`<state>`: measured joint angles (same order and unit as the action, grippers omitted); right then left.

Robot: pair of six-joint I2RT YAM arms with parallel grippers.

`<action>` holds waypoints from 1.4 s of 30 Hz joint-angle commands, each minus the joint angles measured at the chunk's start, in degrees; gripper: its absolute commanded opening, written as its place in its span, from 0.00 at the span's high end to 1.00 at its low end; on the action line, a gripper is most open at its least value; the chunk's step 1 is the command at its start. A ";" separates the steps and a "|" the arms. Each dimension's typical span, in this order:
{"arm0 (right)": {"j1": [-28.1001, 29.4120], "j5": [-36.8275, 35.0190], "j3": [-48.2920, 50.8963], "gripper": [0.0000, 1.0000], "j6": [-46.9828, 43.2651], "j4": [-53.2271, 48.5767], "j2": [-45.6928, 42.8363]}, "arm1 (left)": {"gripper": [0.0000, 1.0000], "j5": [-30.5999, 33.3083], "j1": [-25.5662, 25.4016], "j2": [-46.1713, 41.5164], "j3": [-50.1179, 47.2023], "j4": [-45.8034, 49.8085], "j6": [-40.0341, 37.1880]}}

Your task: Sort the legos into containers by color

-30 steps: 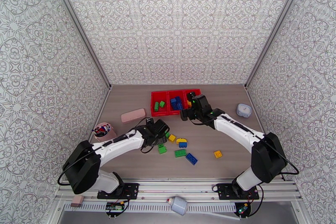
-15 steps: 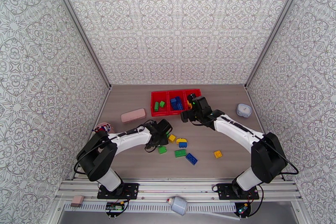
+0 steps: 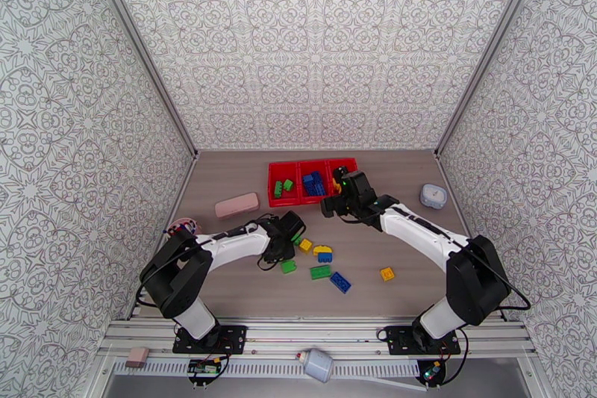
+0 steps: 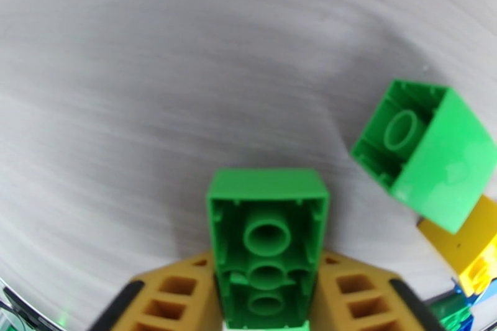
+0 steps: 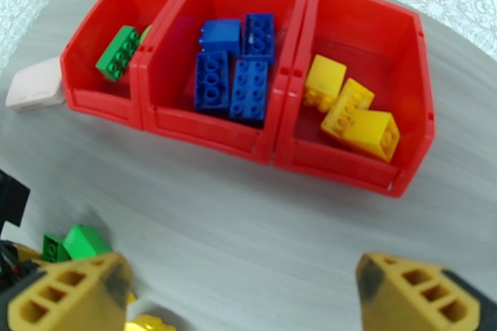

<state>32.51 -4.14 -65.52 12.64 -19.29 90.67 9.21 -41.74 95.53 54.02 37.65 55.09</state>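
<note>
My left gripper (image 4: 267, 292) is shut on a green lego (image 4: 267, 236), held underside-up between the yellow fingers just above the table. A second green lego (image 4: 428, 152) lies tilted to its right, beside a yellow one (image 4: 466, 254). From above, the left gripper (image 3: 291, 237) sits among loose legos: green (image 3: 288, 266), yellow (image 3: 305, 245), another green (image 3: 321, 271), blue (image 3: 340, 281). My right gripper (image 5: 242, 301) hangs open in front of the containers (image 5: 273, 146). They hold green legos (image 5: 118, 53), blue legos (image 5: 233, 77) and yellow legos (image 5: 351, 108), one colour each.
A pink case (image 3: 236, 205) lies left of the containers (image 3: 272, 184). A pink cup (image 3: 181, 228) stands by the left arm, and a small white box (image 3: 433, 196) sits at the right. One yellow lego (image 3: 386, 273) lies alone toward the right front.
My left gripper has closed on the green lego, and the left arm's elbow has swung inward. The right arm has barely moved.
</note>
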 commanded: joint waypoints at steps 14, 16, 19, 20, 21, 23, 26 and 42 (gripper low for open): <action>0.62 2.29 1.45 0.00 0.28 1.21 -2.79 | 0.79 1.94 -0.75 -8.31 -0.32 -3.57 -9.02; 0.82 2.38 1.45 0.00 0.36 1.27 -3.00 | 0.80 2.67 -0.56 -10.00 -0.17 -3.74 -9.85; 1.22 2.56 1.53 0.00 0.36 1.69 -3.23 | 0.80 3.93 0.04 -11.58 1.08 -4.45 -11.60; 1.31 2.64 1.68 0.00 0.34 1.88 -3.24 | 0.80 4.26 0.35 -11.85 1.62 -4.85 -12.20; 1.46 2.73 1.71 0.00 0.44 2.05 -3.14 | 0.80 4.63 0.87 -11.90 2.49 -5.11 -12.65; 1.66 2.82 1.64 0.00 0.53 2.11 -3.05 | 0.80 4.76 2.17 -11.56 4.31 -5.69 -13.40; 2.01 3.00 1.79 0.00 0.62 2.25 -3.00 | 0.80 4.48 4.59 -9.26 8.21 -6.12 -13.75; 2.64 2.16 3.81 0.00 1.15 2.56 -3.31 | 0.79 3.08 14.46 16.23 37.01 -3.91 -22.50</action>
<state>34.79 -2.09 -62.63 13.28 -16.93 88.55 12.05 -28.18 108.60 86.24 32.62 35.66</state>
